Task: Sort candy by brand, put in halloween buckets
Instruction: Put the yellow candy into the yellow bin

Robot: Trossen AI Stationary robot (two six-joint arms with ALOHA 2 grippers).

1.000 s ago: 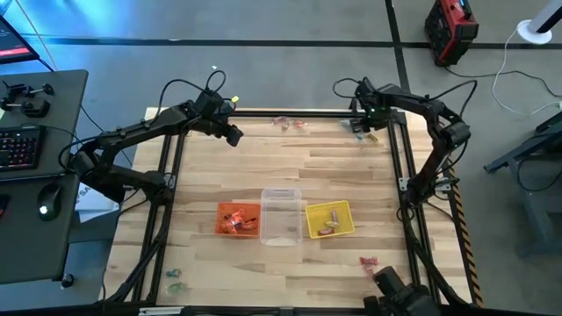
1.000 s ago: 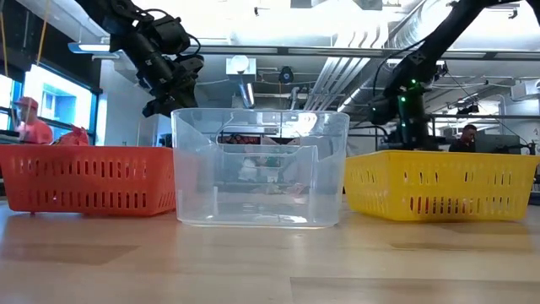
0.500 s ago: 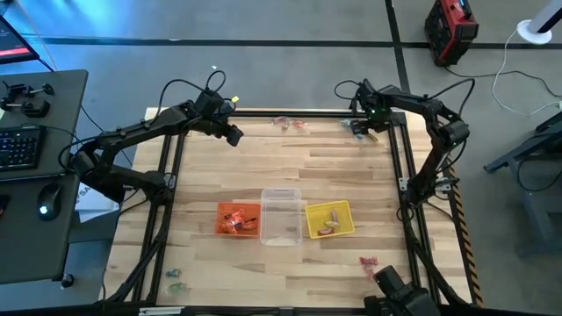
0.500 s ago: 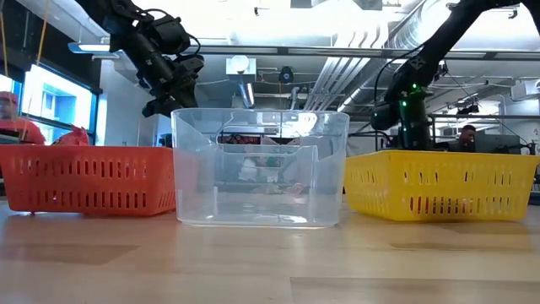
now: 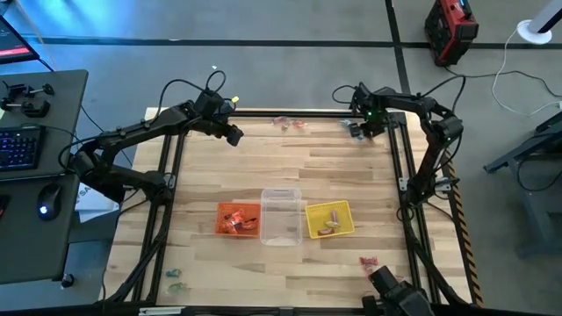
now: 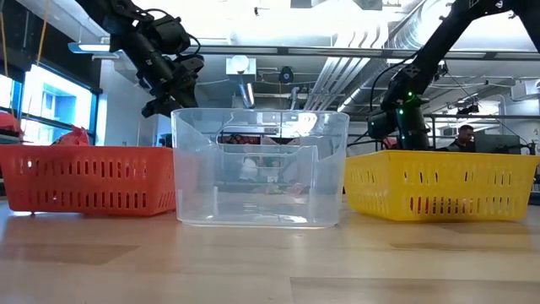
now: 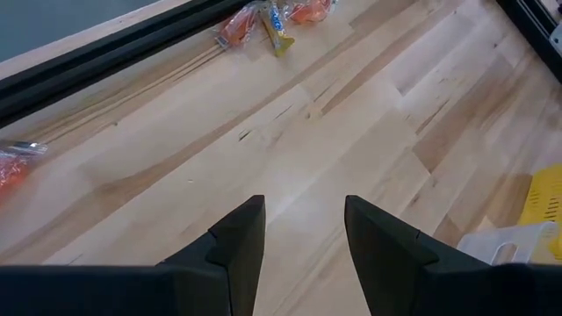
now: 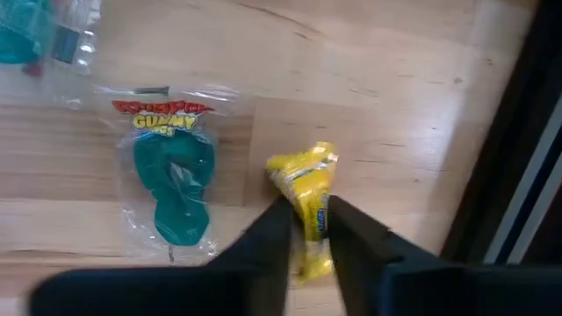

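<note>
My right gripper (image 5: 360, 129) is low over the table's far right corner, shut on a small yellow-wrapped candy (image 8: 307, 197). A clear packet with a teal gummy (image 8: 174, 186) lies flat on the wood beside it. My left gripper (image 5: 232, 135) hangs open above the far left part of the table and holds nothing; its fingers (image 7: 235, 241) stand apart over bare wood. The orange bucket (image 5: 237, 219), clear bucket (image 5: 281, 217) and yellow bucket (image 5: 330, 219) sit in a row near the table's middle front. My right gripper pinches the yellow candy between its two fingers (image 8: 274, 230), on the lower half of the wrapper (image 8: 313, 226). It comes from above, pointing down. The candy's upper twisted end (image 8: 303, 165) sticks out past the fingertips. Whether it is lifted off the wood I cannot tell.
Red-orange candies (image 5: 290, 123) lie along the far edge, also seen as red-orange candies (image 7: 268, 17) in the left wrist view. More sweets lie at the near right (image 5: 367, 262) and near left (image 5: 174, 281). A black frame rail (image 8: 518, 175) runs close beside the right gripper.
My right gripper has sunk lower over the far right corner. The left arm and the buckets have kept still.
</note>
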